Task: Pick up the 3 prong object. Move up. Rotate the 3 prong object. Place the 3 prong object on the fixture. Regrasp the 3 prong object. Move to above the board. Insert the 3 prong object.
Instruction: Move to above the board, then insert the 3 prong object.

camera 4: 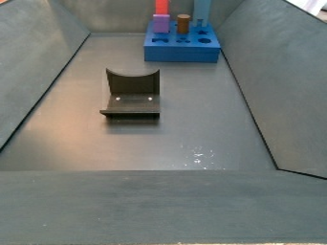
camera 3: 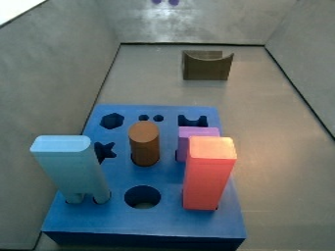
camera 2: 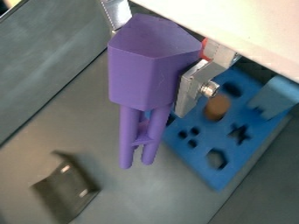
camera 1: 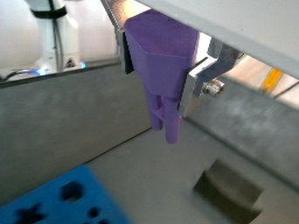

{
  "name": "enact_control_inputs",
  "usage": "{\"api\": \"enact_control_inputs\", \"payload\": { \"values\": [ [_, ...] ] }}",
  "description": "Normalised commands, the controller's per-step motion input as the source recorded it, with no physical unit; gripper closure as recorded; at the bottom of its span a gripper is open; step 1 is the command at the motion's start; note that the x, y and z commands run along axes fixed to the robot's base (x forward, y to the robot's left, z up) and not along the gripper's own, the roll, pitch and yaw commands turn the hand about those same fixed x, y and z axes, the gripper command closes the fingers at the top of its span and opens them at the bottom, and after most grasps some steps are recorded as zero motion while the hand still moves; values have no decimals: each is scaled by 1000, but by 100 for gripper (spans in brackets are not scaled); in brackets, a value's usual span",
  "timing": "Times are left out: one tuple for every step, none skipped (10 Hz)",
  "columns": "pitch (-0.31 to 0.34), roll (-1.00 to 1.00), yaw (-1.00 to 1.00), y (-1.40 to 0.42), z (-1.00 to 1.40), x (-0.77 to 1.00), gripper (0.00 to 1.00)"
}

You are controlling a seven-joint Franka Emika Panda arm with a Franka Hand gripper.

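Above the floor, end effector [camera 2: 158, 83] grasping purple 3 prong object [camera 2: 146, 87], prongs pointing down

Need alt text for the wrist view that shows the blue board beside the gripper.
The gripper holds the purple peg upright above the grey floor, prongs pointing down. Beside it lies the blue board with shaped holes and a brown cylinder in it; the dark fixture sits on the floor nearby.

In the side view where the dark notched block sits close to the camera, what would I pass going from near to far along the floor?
Fixture → blue board with its pegs. The gripper, holding the 3 prong object, is out of frame in this view, raised above the floor.
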Motion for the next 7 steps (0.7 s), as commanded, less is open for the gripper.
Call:
{"api": "enact_control_inputs", "payload": {
  "values": [
    [-125,-1000,-69,-45,36,-155,100],
    [-132,-1000,-66,-26,27,-132,100],
    [-109,-656,-39,19,11,-97,100],
    [-94,-463,-24,21,10,-88,100],
    [-79,-314,-21,18,4,-73,100],
    [-62,-218,-15,17,3,-55,100],
    [0,0,-6,6,-17,0,100]
  ]
}}
